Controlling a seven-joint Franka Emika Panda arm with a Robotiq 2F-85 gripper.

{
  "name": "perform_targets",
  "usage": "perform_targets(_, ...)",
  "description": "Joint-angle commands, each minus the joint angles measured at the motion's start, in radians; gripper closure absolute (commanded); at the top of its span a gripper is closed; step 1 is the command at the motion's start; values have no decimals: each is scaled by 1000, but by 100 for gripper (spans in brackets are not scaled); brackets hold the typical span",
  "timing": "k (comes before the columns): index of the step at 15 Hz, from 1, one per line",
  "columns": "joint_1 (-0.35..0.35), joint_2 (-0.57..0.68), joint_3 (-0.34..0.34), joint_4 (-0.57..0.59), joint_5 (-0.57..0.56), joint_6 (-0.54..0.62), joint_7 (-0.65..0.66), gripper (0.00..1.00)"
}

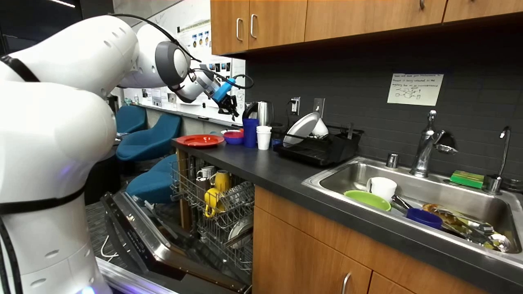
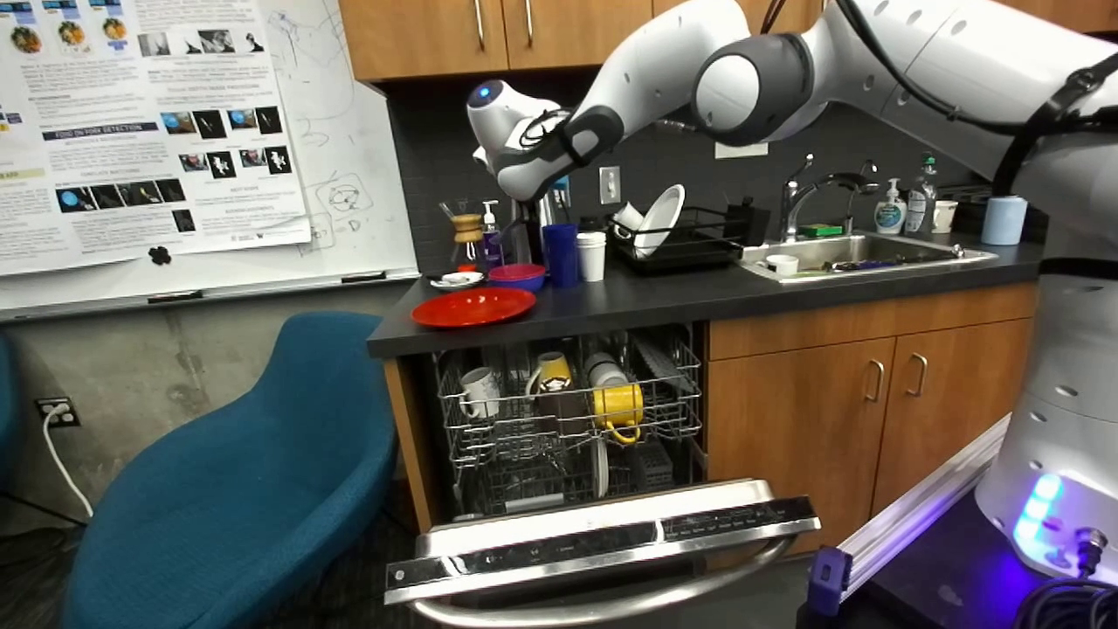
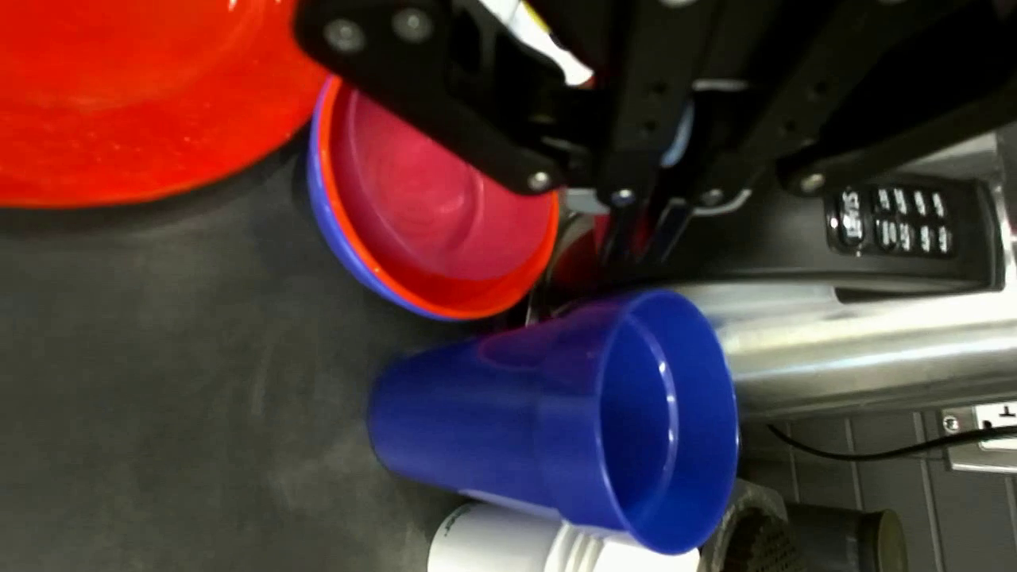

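Hanging near the blue cup (image 3: 508,405), the tool (image 3: 638,238) has its tips together on nothing I can see, while the cup stands upright on the desk (image 1: 267,164), just right of a red bowl (image 3: 413,191) that sits inside a blue bowl (image 1: 233,141), maybe to save room.

A loaded sink (image 1: 347,175) and an open dishwasher (image 2: 603,546)

In an exterior view, a white mug (image 1: 383,188) and a green bowl (image 1: 367,200) lie in the sink at the end nearer the black dish rack (image 1: 339,147), while a green sponge (image 1: 467,179) rests near the chrome faucet (image 1: 423,153). A white plate (image 1: 301,130) leans in that rack on the bench (image 1: 265,167). A yellow mug (image 2: 617,404) lies tipped inside the dishwasher, and a teal chair (image 2: 236,463) stands beside it, before a whiteboard (image 2: 354,210) with a printed poster (image 2: 157,114). A handwritten note (image 1: 415,88) hangs above the sink.
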Motion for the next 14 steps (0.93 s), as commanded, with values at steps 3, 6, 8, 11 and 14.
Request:
perform_targets(3,101,-142,11,-158,-7,-52,83,98)
perform_targets(6,142,-228,8,-266,-17,-59,109,98)
perform_targets(8,153,-298,4,-361,-22,-65,93,98)
perform_targets(11,151,-405,-5,-491,-40,-103,47,98)
perform_targets(14,135,-513,-22,-627,-76,-125,19,98)
